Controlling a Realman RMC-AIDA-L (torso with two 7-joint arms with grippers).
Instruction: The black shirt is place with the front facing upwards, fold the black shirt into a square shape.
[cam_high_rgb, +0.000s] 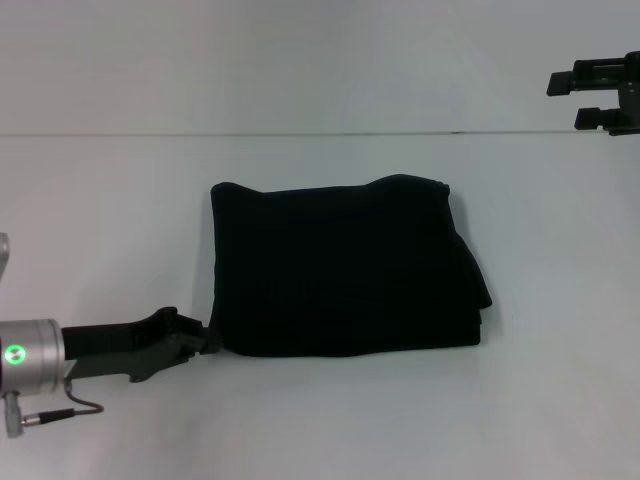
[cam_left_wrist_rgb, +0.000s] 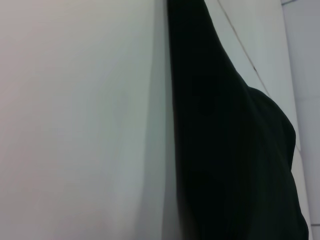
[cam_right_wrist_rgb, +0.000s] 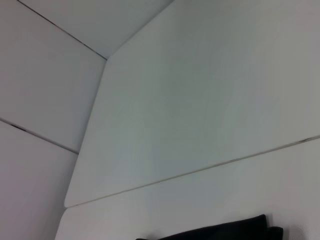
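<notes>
Black cotton T-shirt (cam_high_rgb: 345, 270) lies mid-worktop as a compact, oblong bundle. No lettering or neck label visible. Layers stack unevenly along the side facing the right edge of the white worktop (cam_high_rgb: 100, 200), with a small ridge sticking out there; far edge slightly wavy.

Left pincer (cam_high_rgb: 205, 337) sits low on the worktop, tips touching the bundle's near corner on the robot's left. Its fingers are nearly together; whether they are pinching cloth: cannot tell, since they merge with the dark fabric. The left wrist view shows only the shirt's edge against the worktop.

Right pincer (cam_high_rgb: 580, 100) is raised by the far right corner, well apart from the shirt, fingers apart and empty.

Judgement: folding looks essentially done. What is left is at most tidying the offset layers on the right side and clearing the left arm.
</notes>
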